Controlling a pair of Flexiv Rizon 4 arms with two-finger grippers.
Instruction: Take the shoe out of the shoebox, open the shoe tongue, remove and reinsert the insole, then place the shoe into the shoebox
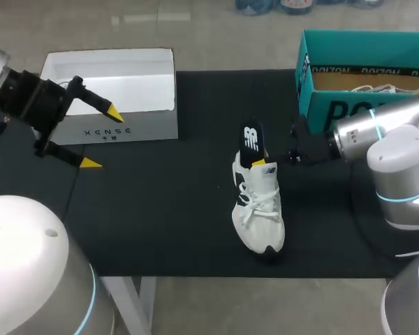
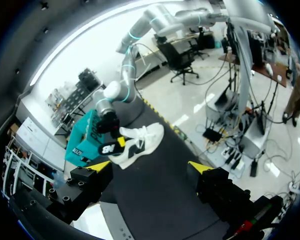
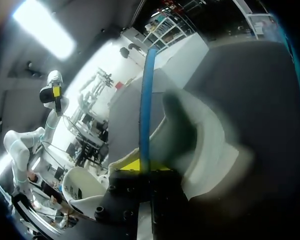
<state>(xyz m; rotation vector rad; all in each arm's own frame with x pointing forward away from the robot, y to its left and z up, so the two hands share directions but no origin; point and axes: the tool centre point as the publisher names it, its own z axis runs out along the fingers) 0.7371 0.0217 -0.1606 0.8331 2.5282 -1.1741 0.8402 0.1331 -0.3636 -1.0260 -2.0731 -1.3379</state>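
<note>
One white mesh trainer (image 1: 260,209) mid-frame, out of teal cardboard shoebox (image 1: 349,112); black foam insole (image 1: 252,139) clamped in my right fingers (image 1: 259,162), left fingers (image 1: 114,112) apart. Reinsertion, reboxing likely remain.

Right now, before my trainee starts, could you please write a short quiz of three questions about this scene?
1. True or false: the white shoe lies inside the teal shoebox.
2. Which one grips the dark insole? A) left tool B) right tool C) neither
3. Fill in: the left tool is ____ (open or shut).

Key: 1 false, it stands on the black mat; 2 B; 3 open.
</note>
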